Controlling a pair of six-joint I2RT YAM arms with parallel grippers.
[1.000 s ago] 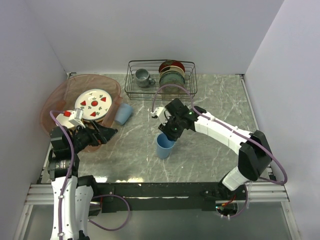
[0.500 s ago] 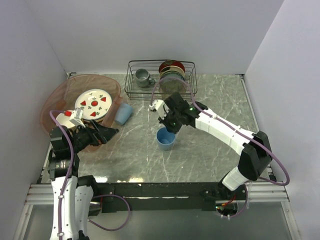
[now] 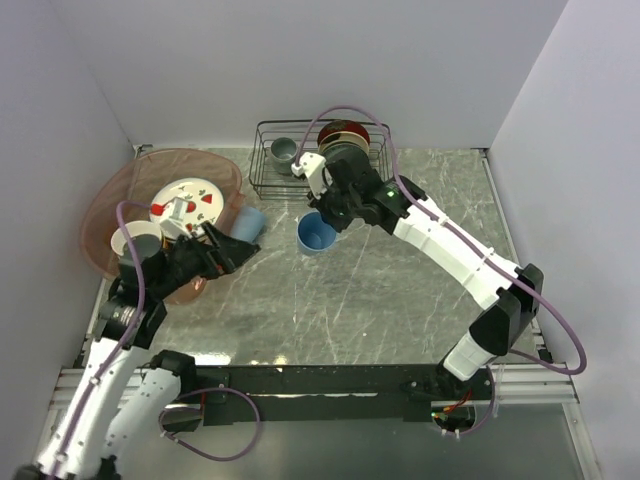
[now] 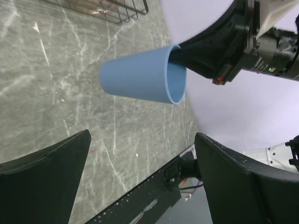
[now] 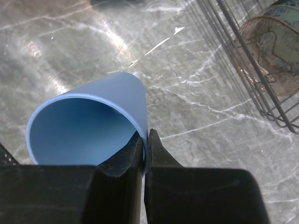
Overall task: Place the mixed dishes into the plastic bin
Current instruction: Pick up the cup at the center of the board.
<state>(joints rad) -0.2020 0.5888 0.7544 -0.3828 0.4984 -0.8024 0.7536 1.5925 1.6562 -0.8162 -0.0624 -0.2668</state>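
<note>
Above mid-tabletop [image 3: 400, 290], right fingers [image 5: 140, 150] are pinching a light-blue cup [image 3: 316, 234] by the rim; left fingers [image 3: 230, 252] are gaping. Strawberry plate [image 3: 185, 200] is sitting in the plastic bin [image 3: 100, 215]; second cup [image 3: 250, 222] is lying just outside.

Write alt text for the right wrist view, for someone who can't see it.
The right gripper is pinched shut on the rim of a light-blue cup, whose open mouth faces the camera, over a grey marble table. At upper right, a black wire rack holds a brown-rimmed plate.
</note>
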